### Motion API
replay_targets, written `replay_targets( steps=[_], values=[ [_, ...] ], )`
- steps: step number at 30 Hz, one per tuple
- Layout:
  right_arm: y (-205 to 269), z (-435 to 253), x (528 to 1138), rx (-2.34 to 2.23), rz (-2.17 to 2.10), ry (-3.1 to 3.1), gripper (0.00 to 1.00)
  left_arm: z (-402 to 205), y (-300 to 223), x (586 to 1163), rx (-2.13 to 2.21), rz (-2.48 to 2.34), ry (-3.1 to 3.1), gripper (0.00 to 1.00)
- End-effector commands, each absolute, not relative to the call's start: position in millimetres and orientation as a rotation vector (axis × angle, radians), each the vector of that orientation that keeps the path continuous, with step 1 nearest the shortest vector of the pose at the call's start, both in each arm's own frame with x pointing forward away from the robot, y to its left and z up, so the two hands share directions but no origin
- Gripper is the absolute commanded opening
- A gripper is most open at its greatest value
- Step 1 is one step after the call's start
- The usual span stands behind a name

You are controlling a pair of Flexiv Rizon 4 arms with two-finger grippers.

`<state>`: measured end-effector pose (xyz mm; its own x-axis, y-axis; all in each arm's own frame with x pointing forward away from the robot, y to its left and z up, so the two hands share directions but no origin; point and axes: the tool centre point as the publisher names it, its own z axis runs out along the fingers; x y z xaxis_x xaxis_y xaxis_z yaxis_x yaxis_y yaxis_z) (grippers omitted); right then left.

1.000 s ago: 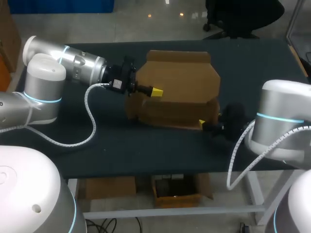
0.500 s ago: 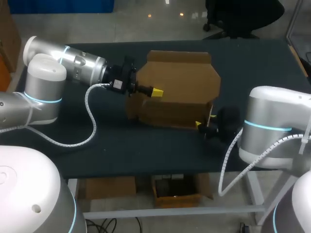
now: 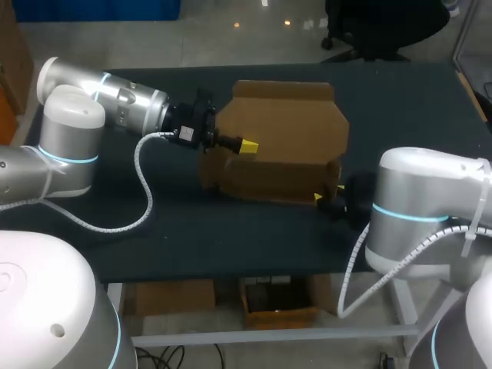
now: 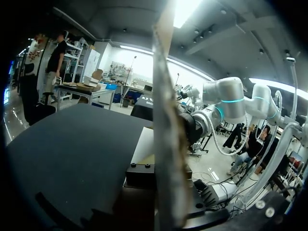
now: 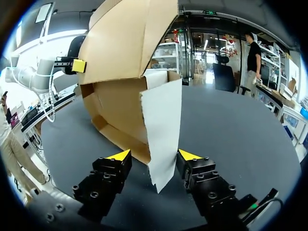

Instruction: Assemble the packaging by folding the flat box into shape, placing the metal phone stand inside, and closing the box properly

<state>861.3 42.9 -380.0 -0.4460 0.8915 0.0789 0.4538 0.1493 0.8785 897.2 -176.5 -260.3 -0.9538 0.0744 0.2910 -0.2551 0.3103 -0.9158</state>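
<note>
Dark table under half-folded box

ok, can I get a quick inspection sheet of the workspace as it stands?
surface: dark table, no spills seen.
job's things: cardboard box part-folded, lid flap raised, side flap loose; phone stand not seen.
clutter: nothing seen.
grippers: left gripper jaws shut on the lid flap; right gripper jaws open, side flap hanging between them.
cables: left arm's coiled cable lies on the table; right arm's cable loops down past the front edge.
surroundings: office chair behind the table, people and shelving further off.
</note>
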Motion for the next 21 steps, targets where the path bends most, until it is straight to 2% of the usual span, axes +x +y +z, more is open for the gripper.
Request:
replay_targets(
  steps=[1,11,21],
  values=[
    [35.4,-381.7,853.2,1.290,1.243,1.934,0.58,-263.7,-177.0,897.9,0.161,1.687,-2.300,0.00],
    [14.9,-376.2,842.0,1.273,1.324,1.974,0.60,-263.7,-177.0,897.9,0.161,1.687,-2.300,0.00],
    [-2.2,-366.3,836.0,1.211,1.344,2.033,0.53,-263.7,-177.0,897.9,0.161,1.687,-2.300,0.00]
  ],
)
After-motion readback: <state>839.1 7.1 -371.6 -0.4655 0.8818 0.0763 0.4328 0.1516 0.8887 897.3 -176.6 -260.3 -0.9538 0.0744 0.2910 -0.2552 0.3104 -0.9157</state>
